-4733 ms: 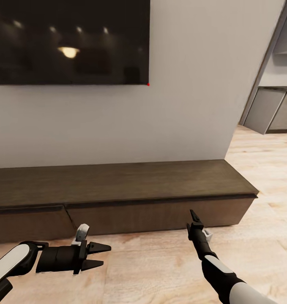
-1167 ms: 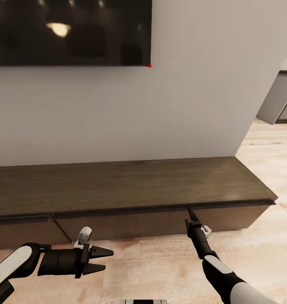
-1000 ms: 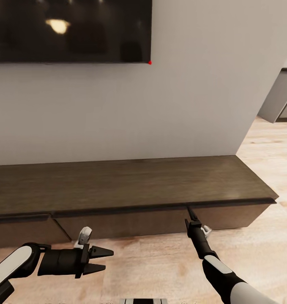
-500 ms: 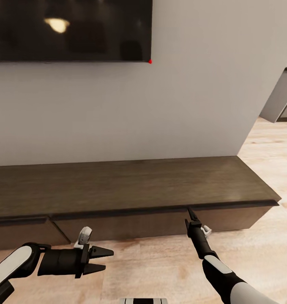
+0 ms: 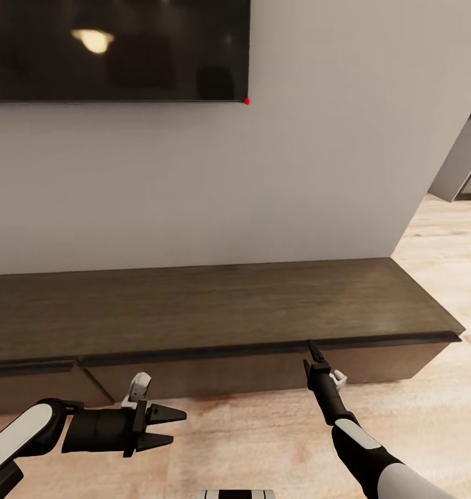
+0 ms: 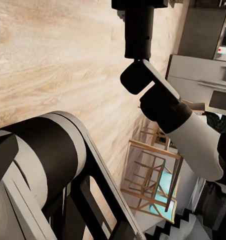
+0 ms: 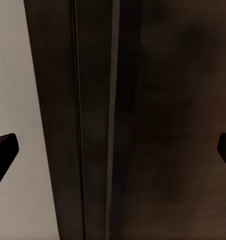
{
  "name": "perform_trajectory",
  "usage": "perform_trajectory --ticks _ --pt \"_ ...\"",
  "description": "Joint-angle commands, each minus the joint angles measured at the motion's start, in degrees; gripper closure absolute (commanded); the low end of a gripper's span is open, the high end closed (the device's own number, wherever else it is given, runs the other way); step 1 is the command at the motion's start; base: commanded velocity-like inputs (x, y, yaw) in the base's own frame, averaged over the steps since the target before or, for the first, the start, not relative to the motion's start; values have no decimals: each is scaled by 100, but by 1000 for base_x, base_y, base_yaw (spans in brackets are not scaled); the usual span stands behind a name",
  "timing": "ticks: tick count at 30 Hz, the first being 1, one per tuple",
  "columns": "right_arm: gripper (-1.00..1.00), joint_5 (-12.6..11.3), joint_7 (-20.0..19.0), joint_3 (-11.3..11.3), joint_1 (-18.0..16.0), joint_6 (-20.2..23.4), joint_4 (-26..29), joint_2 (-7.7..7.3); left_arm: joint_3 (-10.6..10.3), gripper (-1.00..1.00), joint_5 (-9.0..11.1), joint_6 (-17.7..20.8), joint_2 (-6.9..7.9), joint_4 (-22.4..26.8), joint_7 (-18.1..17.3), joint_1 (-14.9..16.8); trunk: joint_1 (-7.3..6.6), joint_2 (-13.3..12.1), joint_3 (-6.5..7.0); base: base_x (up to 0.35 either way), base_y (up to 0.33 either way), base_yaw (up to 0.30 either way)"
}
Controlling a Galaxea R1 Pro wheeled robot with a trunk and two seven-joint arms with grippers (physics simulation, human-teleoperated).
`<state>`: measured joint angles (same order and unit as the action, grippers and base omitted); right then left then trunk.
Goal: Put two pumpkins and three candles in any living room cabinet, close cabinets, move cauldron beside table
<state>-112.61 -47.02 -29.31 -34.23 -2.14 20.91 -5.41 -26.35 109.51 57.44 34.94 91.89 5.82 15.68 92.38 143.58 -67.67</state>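
Observation:
The cabinet (image 5: 214, 305) is a long, low dark brown console running along the white wall. Its middle and right drawer fronts sit shut, and the left front (image 5: 27, 384) stands slightly proud of them. My right gripper (image 5: 311, 346) points up at the lip under the cabinet top. In the right wrist view it (image 7: 113, 150) is open, its fingertips (image 7: 3, 147) spread wide before the dark front (image 7: 158, 120), holding nothing. My left gripper (image 5: 171, 425) hovers open and empty over the floor, low in front of the cabinet. Pumpkins, candles and cauldron are out of view.
A black TV (image 5: 110, 48) hangs on the wall above the cabinet. Grey kitchen units (image 5: 464, 166) stand past the wall's right corner. Pale wood floor (image 5: 415, 416) spreads around the cabinet's right end. The left wrist view shows my right arm (image 6: 163, 105), a fridge (image 6: 203, 75) and wooden chairs (image 6: 153, 180).
The camera has moved closer to the cabinet and drifted a little left, so its right end sits farther right. Both arms keep their pose and both grippers stay open.

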Motion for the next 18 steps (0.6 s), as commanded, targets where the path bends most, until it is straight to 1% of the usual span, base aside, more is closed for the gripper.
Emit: perform_trajectory --ticks 1,14,15,18 --pt "-100 -51 -17 -48 -4 -23 1 -5 -2 -100 62 4 4 4 60 5 -1 2 -5 2 0 0" --pt "-100 -51 -21 -52 -4 -15 1 -4 7 -100 62 4 4 4 58 5 -1 2 -5 0 0 0" --pt "100 -51 -24 -52 -4 -14 1 -4 7 -100 62 4 4 4 57 5 -1 2 -5 0 0 0" --pt "100 -51 -26 -52 -4 -14 1 -4 7 -100 62 4 4 4 59 5 -1 2 -5 0 0 0"
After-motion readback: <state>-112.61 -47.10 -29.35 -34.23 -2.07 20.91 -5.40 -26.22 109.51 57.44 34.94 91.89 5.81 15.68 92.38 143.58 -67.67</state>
